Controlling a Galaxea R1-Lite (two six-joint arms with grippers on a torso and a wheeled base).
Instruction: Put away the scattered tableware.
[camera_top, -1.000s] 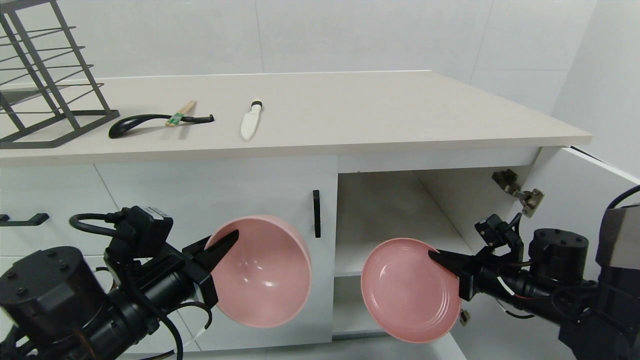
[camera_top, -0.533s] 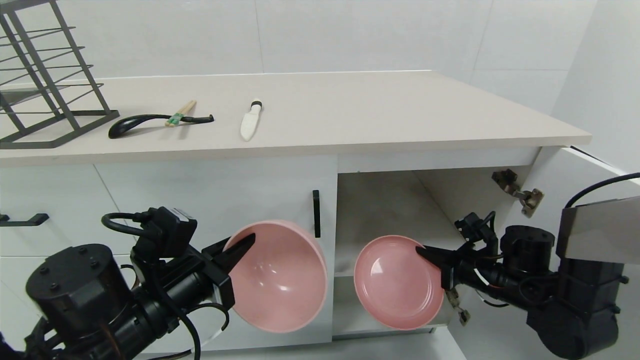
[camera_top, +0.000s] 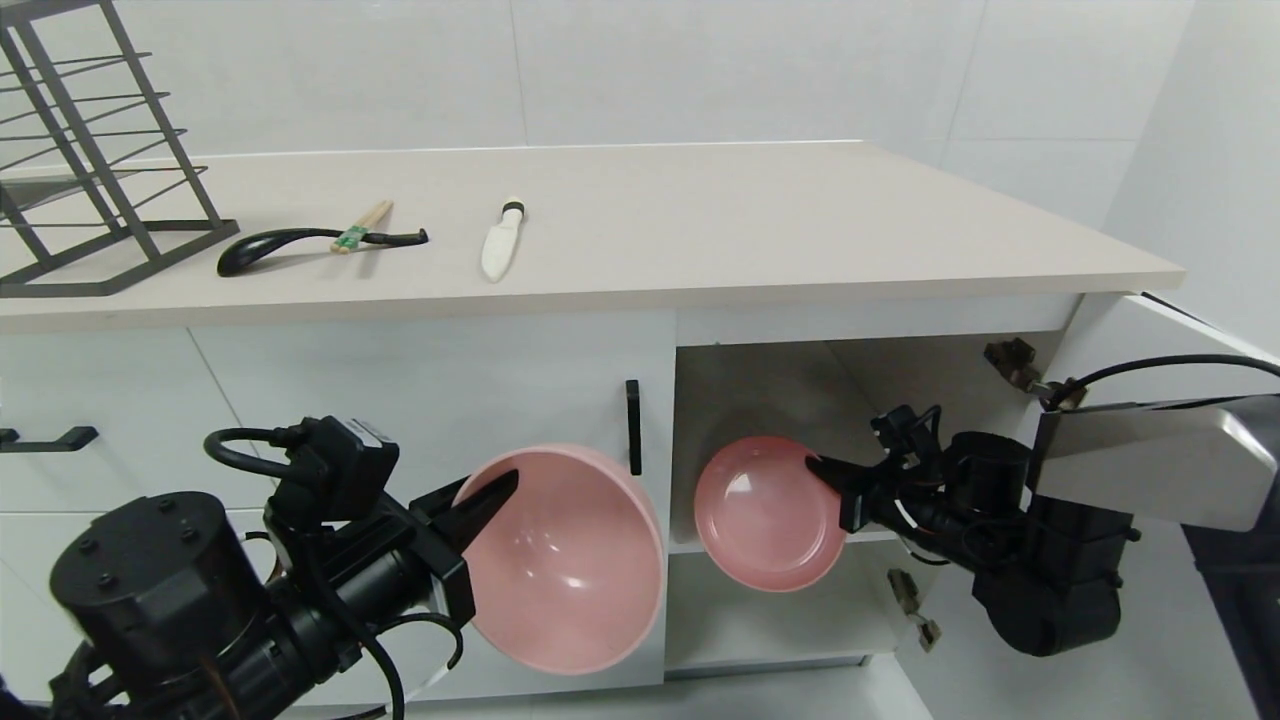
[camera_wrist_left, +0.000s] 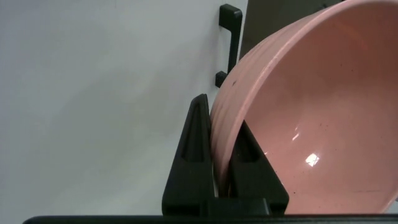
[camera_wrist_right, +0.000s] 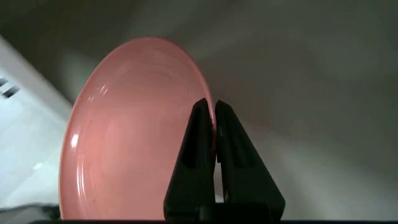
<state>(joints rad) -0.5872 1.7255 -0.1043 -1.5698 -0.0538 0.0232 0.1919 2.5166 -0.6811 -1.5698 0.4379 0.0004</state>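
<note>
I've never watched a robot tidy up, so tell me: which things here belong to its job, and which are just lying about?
Part of the job: pink bowl in the left gripper; pink plate in the right gripper, at the open cabinet; black spoon, chopsticks, white knife on the counter.

Just there: wire rack; closed door's handle.

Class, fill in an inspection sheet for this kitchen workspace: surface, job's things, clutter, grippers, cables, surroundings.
Surface: beige countertop, flat.
Job's things: deep pink bowl and round pink plate held on edge; black spoon, wooden chopsticks, white knife lying on countertop.
Clutter: nothing seen.
Grippers: left gripper shut on bowl rim; right gripper shut on plate rim, at the open cabinet.
Cables: black cable looped at left wrist.
Surroundings: black wire rack, white tiled wall.
</note>
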